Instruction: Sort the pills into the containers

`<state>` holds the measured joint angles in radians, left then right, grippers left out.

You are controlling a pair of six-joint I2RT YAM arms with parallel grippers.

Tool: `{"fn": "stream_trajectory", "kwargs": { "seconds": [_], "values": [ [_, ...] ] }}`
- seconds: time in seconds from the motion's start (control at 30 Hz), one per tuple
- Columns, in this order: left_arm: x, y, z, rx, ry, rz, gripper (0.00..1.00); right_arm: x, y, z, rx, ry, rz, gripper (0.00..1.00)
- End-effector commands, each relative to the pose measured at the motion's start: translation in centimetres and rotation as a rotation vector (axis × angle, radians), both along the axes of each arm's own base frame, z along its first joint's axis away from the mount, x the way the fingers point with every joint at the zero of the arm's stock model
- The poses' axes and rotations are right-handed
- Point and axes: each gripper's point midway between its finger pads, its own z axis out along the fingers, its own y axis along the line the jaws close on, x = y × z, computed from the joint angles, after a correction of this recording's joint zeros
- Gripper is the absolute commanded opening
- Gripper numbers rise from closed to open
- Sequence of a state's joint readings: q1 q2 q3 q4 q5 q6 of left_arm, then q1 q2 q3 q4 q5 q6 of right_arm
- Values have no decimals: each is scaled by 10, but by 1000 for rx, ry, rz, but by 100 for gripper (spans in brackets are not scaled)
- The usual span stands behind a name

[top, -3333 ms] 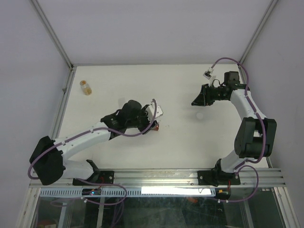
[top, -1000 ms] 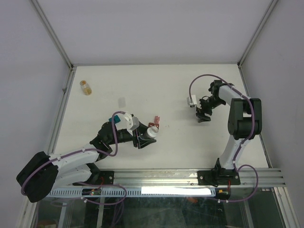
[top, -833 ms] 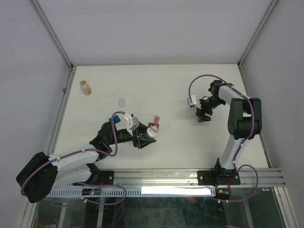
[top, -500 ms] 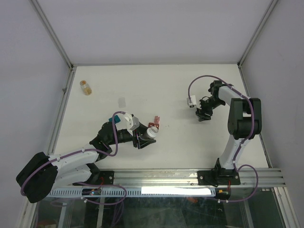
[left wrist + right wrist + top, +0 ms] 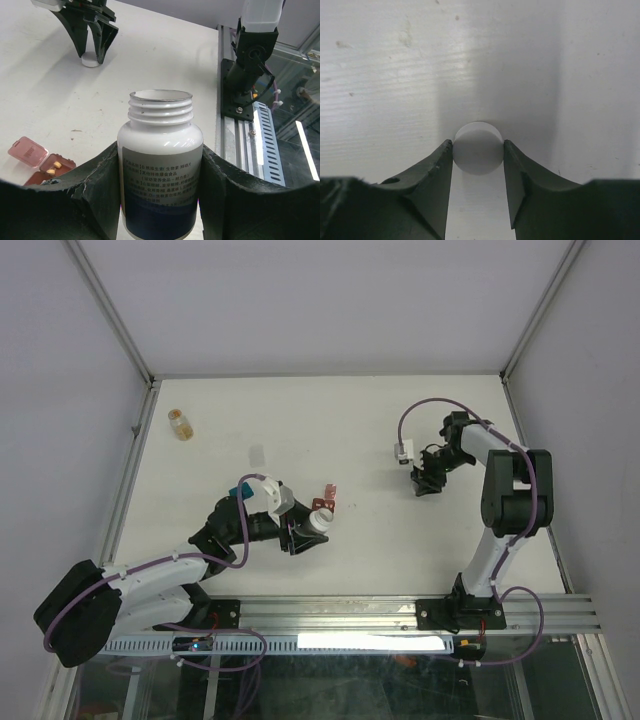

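Note:
My left gripper (image 5: 310, 525) is shut on an open white bottle (image 5: 317, 521), which fills the left wrist view (image 5: 160, 165) between the two fingers. The dark red container (image 5: 325, 498) lies open just beyond the bottle's mouth. In the left wrist view it (image 5: 37, 161) holds small yellow pills. A teal piece (image 5: 240, 490) shows beside the left wrist, partly hidden. My right gripper (image 5: 422, 486) stands on the table with its fingertips touching both sides of the white cap (image 5: 477, 148), which lies flat. The cap also shows in the left wrist view (image 5: 91, 60).
A small amber vial (image 5: 180, 424) lies at the far left near the table's edge. A small clear piece (image 5: 257, 453) lies behind the left arm. The aluminium rail (image 5: 250, 125) with the arm bases runs along the near edge.
Since 3.3 s ago the left gripper has drawn back from over the red container, holding the bottle, and the right gripper has come down around the cap. In the last second the right gripper closed on the cap.

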<state>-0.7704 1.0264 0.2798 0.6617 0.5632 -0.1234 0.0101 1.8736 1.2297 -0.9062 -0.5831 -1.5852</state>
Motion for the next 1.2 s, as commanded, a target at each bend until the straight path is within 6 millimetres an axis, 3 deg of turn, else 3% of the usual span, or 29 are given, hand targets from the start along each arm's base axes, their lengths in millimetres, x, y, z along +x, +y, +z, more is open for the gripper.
{"fn": "stream_trajectory", "kwargs": {
  "seconds": [0.0,0.13,0.37,0.47,0.6,0.87,1.17],
  "values": [
    [-4,-7,15,-16,-6,-71,0,-12,30,50,173,-26,-43,20],
    [-2,-13,6,29,-3,-104,0,-39,71,99,361,-8,-29,18],
    [11,-27,11,54,-64,-134,0,-101,151,188,662,48,64,16],
    [17,-32,20,45,-80,-128,0,-120,171,214,726,54,102,17],
    [20,-34,37,13,-124,-123,0,-140,181,239,793,98,145,17],
    [10,-41,54,-18,-163,-163,0,-165,192,248,821,136,221,17],
    [8,-51,55,-6,-154,-177,0,-174,199,230,772,130,236,18]
  ]
}}
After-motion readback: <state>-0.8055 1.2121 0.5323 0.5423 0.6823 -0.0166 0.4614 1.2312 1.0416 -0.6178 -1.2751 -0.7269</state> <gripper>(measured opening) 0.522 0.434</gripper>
